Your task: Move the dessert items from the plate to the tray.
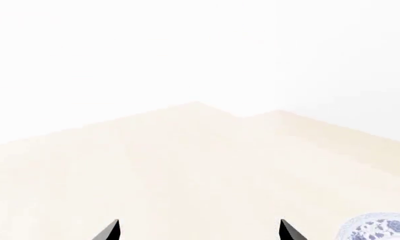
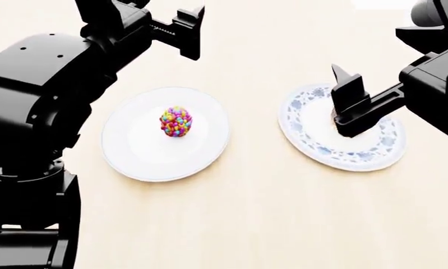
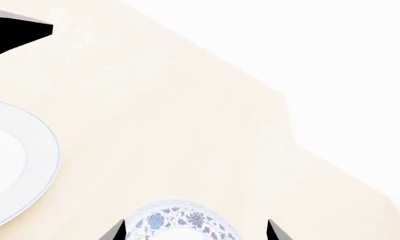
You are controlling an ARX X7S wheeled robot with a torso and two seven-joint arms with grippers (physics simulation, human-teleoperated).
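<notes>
Black left arm (image 2: 51,84) flanks candy ball (image 2: 176,121) — right gripper (image 2: 349,112) covers patterned plate (image 2: 313,140).

A ball coated in multicoloured candy beads (image 2: 176,121) sits at the centre of a plain white plate (image 2: 134,151); the cake is mostly hidden.

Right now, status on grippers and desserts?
Left gripper open, empty. Right gripper open over patterned plate. Candy ball on white plate; tray out of view.
</notes>
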